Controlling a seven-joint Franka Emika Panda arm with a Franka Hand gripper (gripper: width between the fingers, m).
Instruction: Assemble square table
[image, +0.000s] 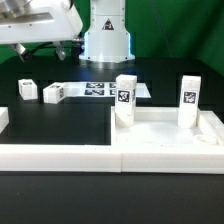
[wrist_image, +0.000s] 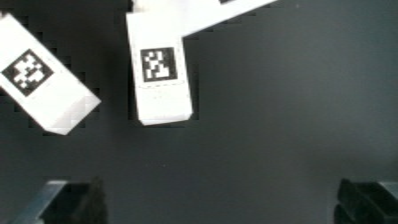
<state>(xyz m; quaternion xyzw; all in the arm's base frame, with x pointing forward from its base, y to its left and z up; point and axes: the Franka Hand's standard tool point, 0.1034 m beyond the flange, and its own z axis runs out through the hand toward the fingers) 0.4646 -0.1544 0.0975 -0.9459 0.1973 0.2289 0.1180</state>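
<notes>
The white square table top (image: 160, 136) lies at the front on the exterior view's right. Two white tagged legs (image: 124, 100) (image: 189, 103) stand upright on it. Two more tagged leg blocks (image: 26, 88) (image: 53, 93) lie loose on the black table at the left. My gripper (image: 42, 48) hangs above them, blurred. In the wrist view the two loose legs (wrist_image: 164, 65) (wrist_image: 45, 75) lie on the black surface beyond my gripper (wrist_image: 219, 205). Its dark fingertips (wrist_image: 68, 203) stand wide apart with nothing between them.
The marker board (image: 100, 90) lies flat behind the table top, next to the loose legs. A long white border rail (image: 55, 158) runs along the front, and another piece (image: 3, 118) sits at the left edge. The arm's white base (image: 105, 35) stands at the back.
</notes>
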